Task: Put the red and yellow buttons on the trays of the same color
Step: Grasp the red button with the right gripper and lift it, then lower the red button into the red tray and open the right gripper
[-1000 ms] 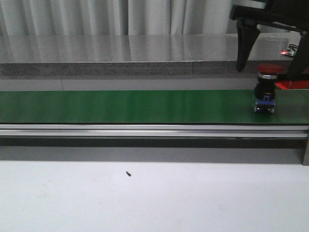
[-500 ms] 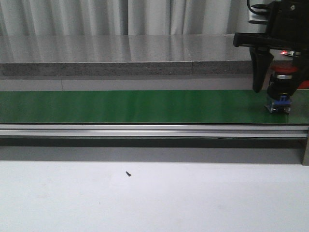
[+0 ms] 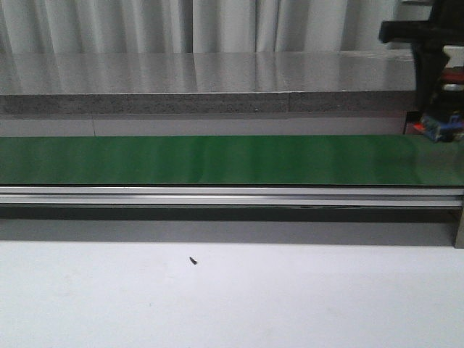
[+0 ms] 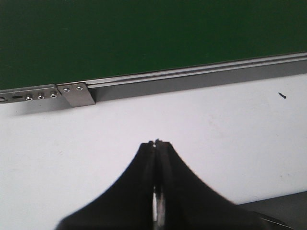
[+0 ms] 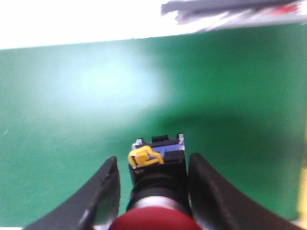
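My right gripper [image 3: 438, 109] is at the far right, just above the green belt [image 3: 217, 159], shut on the red button [image 3: 439, 127]. In the right wrist view the button [image 5: 160, 191] sits between the fingers [image 5: 108, 191]. Its red cap is nearest the camera and its blue and yellow base points at the belt [image 5: 72, 120]. A sliver of the red tray [image 3: 415, 128] shows beside the gripper. My left gripper [image 4: 157, 142] is shut and empty over the white table [image 4: 230, 139]. No yellow button is in view. A yellow strip [image 5: 303, 191] shows at the picture's edge; I cannot tell what it is.
An aluminium rail [image 3: 217, 196] runs along the belt's near side, with a metal bracket [image 4: 76, 94] on it. A grey ledge [image 3: 181, 83] and curtains stand behind the belt. A small dark speck [image 3: 193, 260] lies on the white table.
The right gripper came down around the red button as it rode to the right, closed on it and has lifted it off the belt.
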{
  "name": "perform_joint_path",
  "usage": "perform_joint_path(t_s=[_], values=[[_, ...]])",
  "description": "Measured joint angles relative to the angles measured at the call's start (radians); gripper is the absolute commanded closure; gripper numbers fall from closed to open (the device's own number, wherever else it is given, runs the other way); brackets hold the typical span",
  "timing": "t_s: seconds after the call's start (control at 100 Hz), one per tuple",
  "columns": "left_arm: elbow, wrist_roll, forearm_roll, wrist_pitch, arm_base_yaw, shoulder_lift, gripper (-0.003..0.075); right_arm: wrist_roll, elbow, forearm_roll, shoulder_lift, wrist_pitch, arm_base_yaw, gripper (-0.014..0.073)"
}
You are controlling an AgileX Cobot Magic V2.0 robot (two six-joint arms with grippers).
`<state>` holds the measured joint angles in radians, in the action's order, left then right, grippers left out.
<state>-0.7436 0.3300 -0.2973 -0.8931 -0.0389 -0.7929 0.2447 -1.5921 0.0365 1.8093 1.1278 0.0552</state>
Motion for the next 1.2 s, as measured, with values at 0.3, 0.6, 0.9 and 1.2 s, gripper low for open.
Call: perform_joint_path(t_s=[0.3, 0.6, 0.9, 1.2], values=[[0.000, 0.000, 0.000, -0.002, 0.000, 0.000, 0.0740, -0.089, -0.108, -0.026, -0.021, 0.033, -0.216, 0.0284], [0.000, 0.000, 0.000, -0.002, 0.000, 0.000, 0.0740, -0.153, -0.122, -0.026, 0.040, 0.040, -0.306, 0.0284], [0.000, 0.000, 0.000, -0.002, 0.000, 0.000, 0.0740, -0.161, -0.241, -0.026, 0.188, 0.034, -0.308, 0.0284], [0.000, 0.000, 0.000, -0.002, 0.000, 0.000, 0.0740, -0.166, -0.355, -0.024, 0.331, 0.046, -0.308, 0.0284]])
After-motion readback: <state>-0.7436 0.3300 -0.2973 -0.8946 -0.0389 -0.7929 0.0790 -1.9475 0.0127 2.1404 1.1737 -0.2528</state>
